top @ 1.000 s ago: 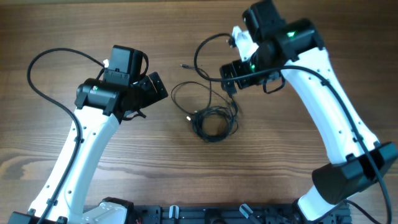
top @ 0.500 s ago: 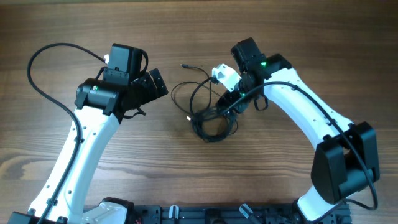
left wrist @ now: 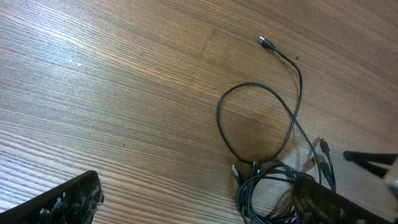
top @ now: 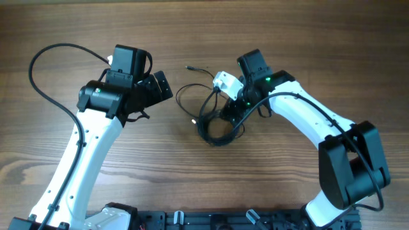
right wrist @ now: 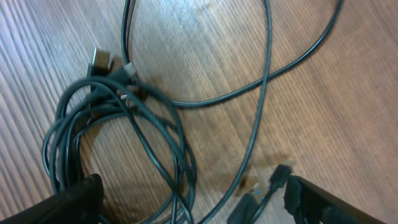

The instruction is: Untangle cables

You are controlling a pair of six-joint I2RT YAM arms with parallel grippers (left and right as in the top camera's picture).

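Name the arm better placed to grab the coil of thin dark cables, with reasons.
Right. Its gripper hangs open directly over the coil of thin dark cables; the left gripper sits off to one side.

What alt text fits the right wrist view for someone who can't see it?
A tangled coil of thin dark grey cables lies on a brown wooden table, with a silvery plug at its top left and loose strands looping to the right. The open black fingers of the right gripper frame the bottom corners.
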